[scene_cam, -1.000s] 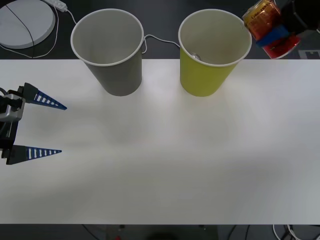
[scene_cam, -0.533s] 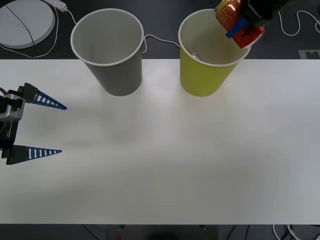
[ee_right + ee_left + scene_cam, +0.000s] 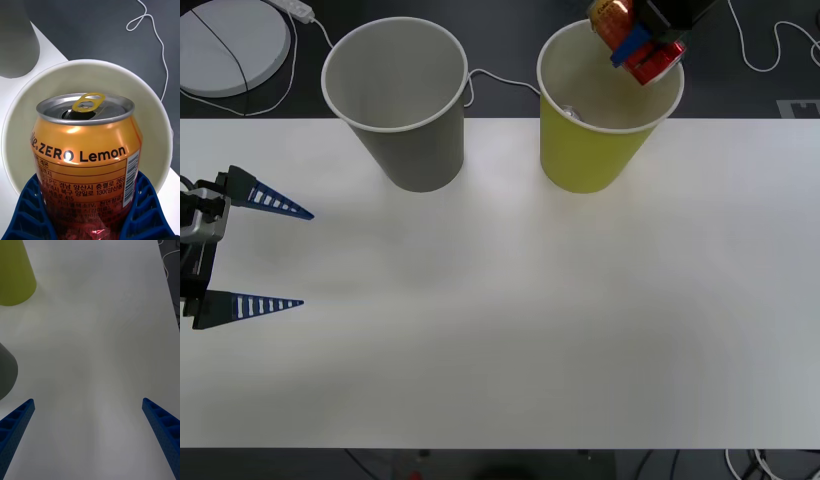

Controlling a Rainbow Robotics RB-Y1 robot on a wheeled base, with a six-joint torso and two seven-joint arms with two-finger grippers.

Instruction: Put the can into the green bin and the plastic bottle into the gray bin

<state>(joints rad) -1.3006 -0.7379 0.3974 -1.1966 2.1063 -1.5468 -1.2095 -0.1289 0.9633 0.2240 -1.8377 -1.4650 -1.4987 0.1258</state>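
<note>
Right tool (image 3: 638, 43) clamped on can (image 3: 620, 30), over green bin (image 3: 595, 150), left tool (image 3: 275, 255) spread apart

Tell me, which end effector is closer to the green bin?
The right end effector, holding the can over the green bin. The left end effector sits far off, open.

the can (image 3: 84, 150) is glossy orange metal with a brushed silver top. the green bin (image 3: 590, 160) and gray bin (image 3: 415, 150) look like matt paper. ribbed blue plastic fingers (image 3: 146, 210) grip it; the table (image 3: 530, 320) is smooth matt white.
</note>
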